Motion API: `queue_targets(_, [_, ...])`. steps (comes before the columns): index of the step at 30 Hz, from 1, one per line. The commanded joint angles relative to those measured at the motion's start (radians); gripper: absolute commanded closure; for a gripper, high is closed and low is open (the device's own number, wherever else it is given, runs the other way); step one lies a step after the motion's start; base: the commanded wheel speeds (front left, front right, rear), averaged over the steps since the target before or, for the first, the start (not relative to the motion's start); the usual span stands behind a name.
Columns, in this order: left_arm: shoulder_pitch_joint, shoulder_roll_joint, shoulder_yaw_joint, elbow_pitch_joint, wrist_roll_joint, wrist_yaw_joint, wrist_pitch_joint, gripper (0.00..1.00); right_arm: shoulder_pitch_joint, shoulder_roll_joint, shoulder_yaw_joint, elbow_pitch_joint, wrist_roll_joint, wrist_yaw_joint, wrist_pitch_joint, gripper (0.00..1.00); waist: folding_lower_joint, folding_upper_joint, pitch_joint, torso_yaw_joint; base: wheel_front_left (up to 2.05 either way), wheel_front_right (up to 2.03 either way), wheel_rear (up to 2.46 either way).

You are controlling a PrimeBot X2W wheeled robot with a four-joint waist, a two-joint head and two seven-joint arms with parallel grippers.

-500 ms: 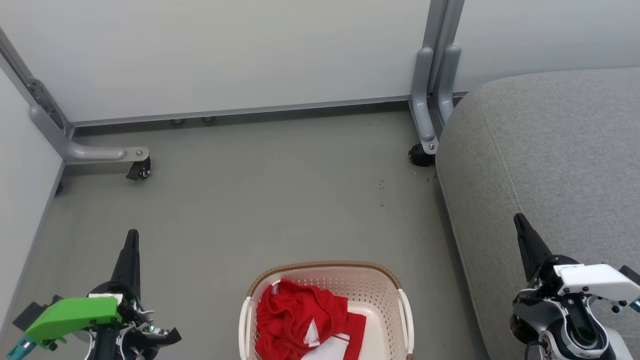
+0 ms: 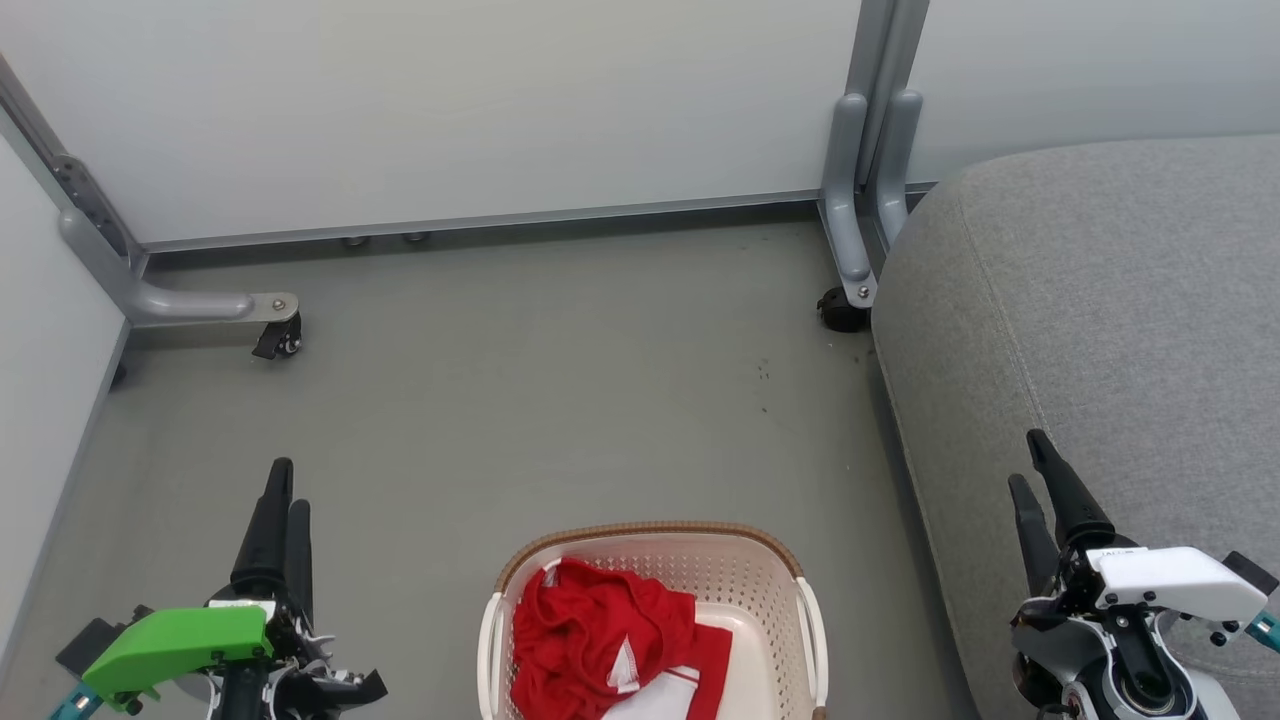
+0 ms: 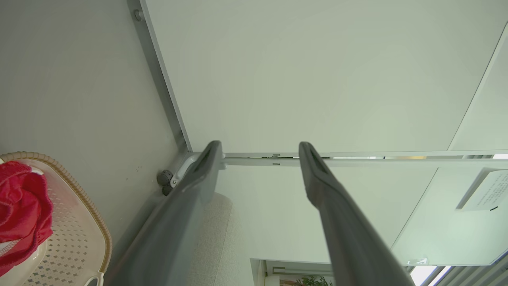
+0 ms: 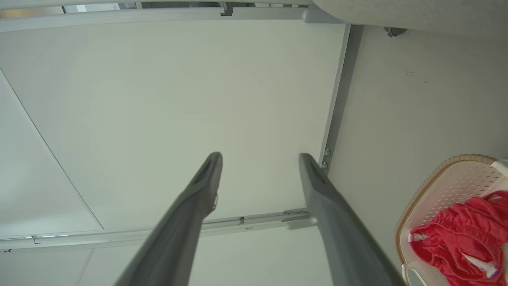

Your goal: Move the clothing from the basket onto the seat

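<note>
**Head view.** The clothing (image 2: pixel 600 640), bright red with white panels, is lying bunched inside the basket (image 2: pixel 655 529). The basket is standing on the grey floor (image 2: pixel 550 400), near the seat (image 2: pixel 1100 300) on the robot's right. The left gripper (image 2: pixel 291 487), under a green cover (image 2: pixel 175 640), is hovering over the floor left of the basket. The right gripper (image 2: pixel 1026 458), under a white cover (image 2: pixel 1180 585), is hovering at the seat's near edge. Small print on the white cover is showing too small to read.

**Left wrist view.** The fingers (image 3: pixel 190 206) are standing wide apart with nothing between them. This view is adding a sheet (image 3: pixel 486 190) posted on a pale partition (image 3: pixel 436 222), its writing too small to read. It is also taking in a caster (image 3: pixel 164 178) beside the seat's corner.

**Right wrist view.** The fingers here are likewise standing spread and empty. The basket's woven-look rim and the red fabric are appearing at the lower right, seen from the opposite side.
</note>
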Motion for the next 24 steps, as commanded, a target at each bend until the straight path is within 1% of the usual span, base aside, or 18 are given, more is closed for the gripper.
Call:
queue_targets(1, [-0.036,0.007,-0.012,-0.023,0.018,-0.002,-0.014,0.0,-0.025,-0.007,0.005,-0.022,-0.025,0.0,-0.015,0.0,0.0,0.0,0.0,0.0,0.0,0.0,0.0])
queue_targets(3, [-0.038,0.008,-0.015,-0.026,0.023,-0.002,-0.018,0.0,-0.026,-0.007,0.006,-0.023,-0.032,0.0,-0.018,0.0,0.0,0.0,0.0,0.0,0.0,0.0,0.0])
queue_targets(4, [-0.041,0.012,-0.022,-0.038,0.058,-0.002,-0.032,0.0,-0.028,-0.008,0.009,-0.03,-0.078,0.001,-0.031,0.0,0.0,0.0,0.0,0.001,0.0,0.0,0.0])
queue_targets(6, [-0.042,0.011,-0.021,-0.046,0.082,-0.002,-0.038,0.0,-0.029,-0.009,0.01,-0.036,-0.106,0.001,-0.037,0.0,0.0,0.0,0.0,0.001,0.0,0.0,0.0])
queue_targets(15, [-0.035,0.009,-0.039,-0.099,0.294,-0.003,-0.077,0.0,-0.03,-0.014,0.035,-0.081,-0.322,0.001,-0.076,0.0,0.0,0.0,-0.001,0.005,0.0,0.0,0.0])
queue_targets(24, [-0.025,0.017,-0.081,-0.11,0.471,-0.003,-0.112,0.0,-0.023,-0.016,0.06,-0.102,-0.525,0.001,-0.111,0.0,0.0,0.0,-0.005,0.007,0.0,0.0,0.0])
